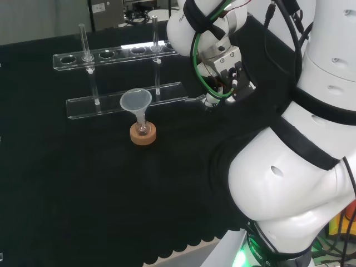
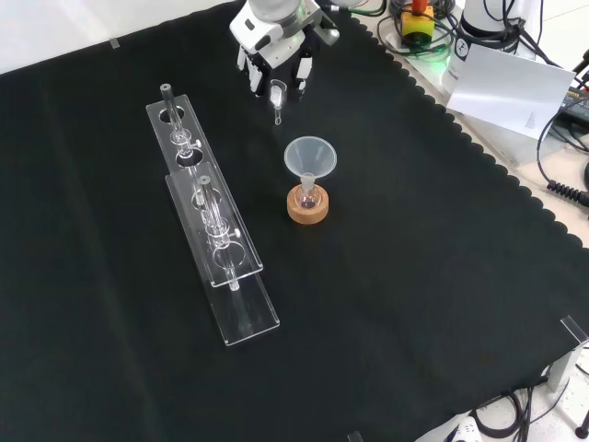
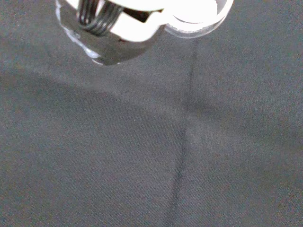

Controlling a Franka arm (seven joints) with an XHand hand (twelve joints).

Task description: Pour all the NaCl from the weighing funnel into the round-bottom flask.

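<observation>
Round-bottom flask (image 2: 307, 195) sits in a cork ring (image 2: 307, 206) near the middle of the surface (image 2: 414, 304), with a clear plastic funnel (image 2: 310, 157) resting in its neck, mouth up. In the front view the nearest part of the black cloth is bare, and a clear rack (image 2: 213, 230) holding a few glass tubes runs along the left side, from the near half toward the far edge. Beyond the flask, close to the far edge, the robot hand (image 2: 276, 51) hangs above the cloth, fingers pointing down and closed around the weighing funnel (image 2: 278, 99), a small clear glass piece whose narrow stem points sideways, about level with the cloth. The head view shows the weighing funnel (image 1: 201, 100) poking out to the left of the robot hand's fingertips, to the right of the plastic funnel (image 1: 136, 101) and apart from it. Whether it holds salt I cannot tell. By my judgement the pickup is done; carrying it over the funnel mouth and tipping it out remain.
</observation>
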